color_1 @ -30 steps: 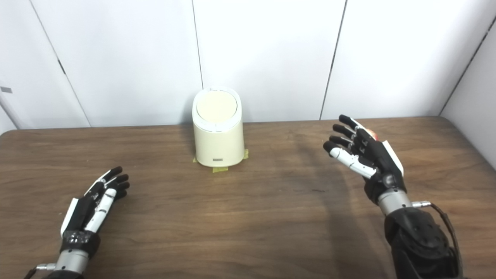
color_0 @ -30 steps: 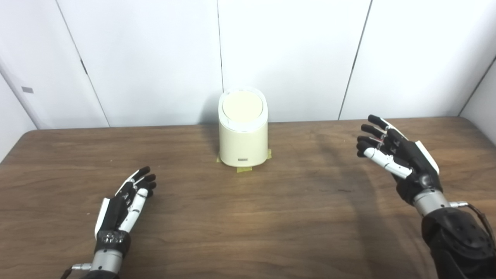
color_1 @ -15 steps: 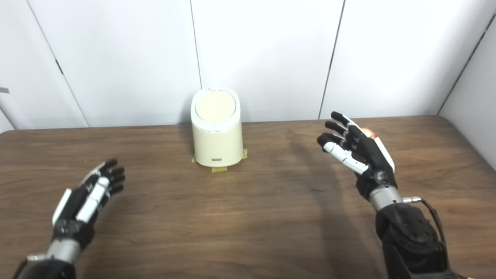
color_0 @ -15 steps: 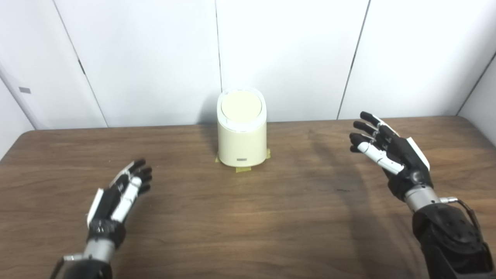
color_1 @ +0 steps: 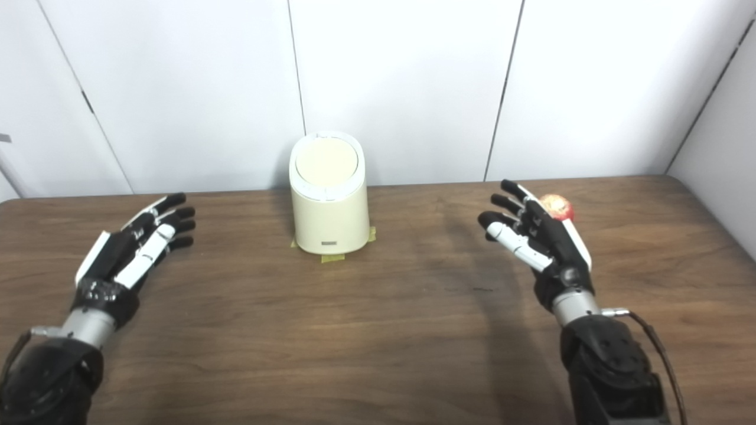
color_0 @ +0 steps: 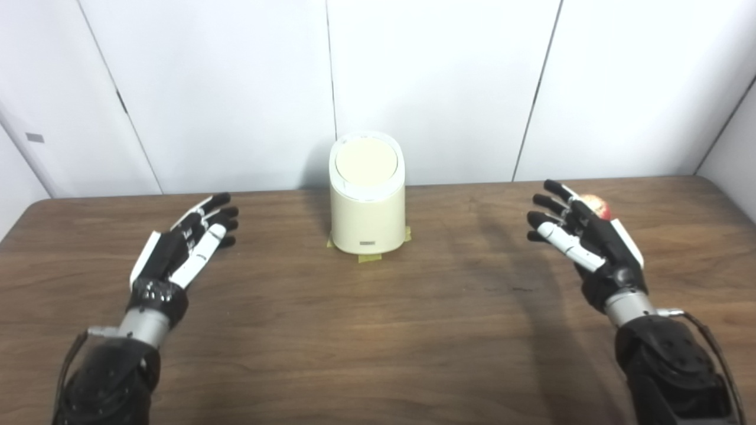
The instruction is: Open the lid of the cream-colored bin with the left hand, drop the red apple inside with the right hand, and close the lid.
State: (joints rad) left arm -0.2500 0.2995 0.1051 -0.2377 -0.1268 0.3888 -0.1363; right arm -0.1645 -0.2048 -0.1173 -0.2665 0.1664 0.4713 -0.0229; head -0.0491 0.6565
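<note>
The cream-colored bin (color_0: pixel 367 200) stands at the back middle of the table, its round lid (color_0: pixel 366 160) shut and tilted toward me. A red apple (color_1: pixel 556 206) lies on the table at the right, partly hidden behind my right hand (color_0: pixel 585 242). That hand hovers open, fingers spread, just in front and left of the apple, touching nothing. My left hand (color_0: pixel 183 245) is open too, raised over the table well left of the bin, fingers pointing toward the back.
The brown wooden table (color_0: pixel 378 330) runs to a white panelled wall behind. Yellow tape (color_0: pixel 371 257) marks the bin's foot. The table's right corner lies just beyond the apple.
My left hand has risen and moved forward toward the back of the table. The right hand has drifted left and down, uncovering the apple behind it. The camera shifted slightly.
</note>
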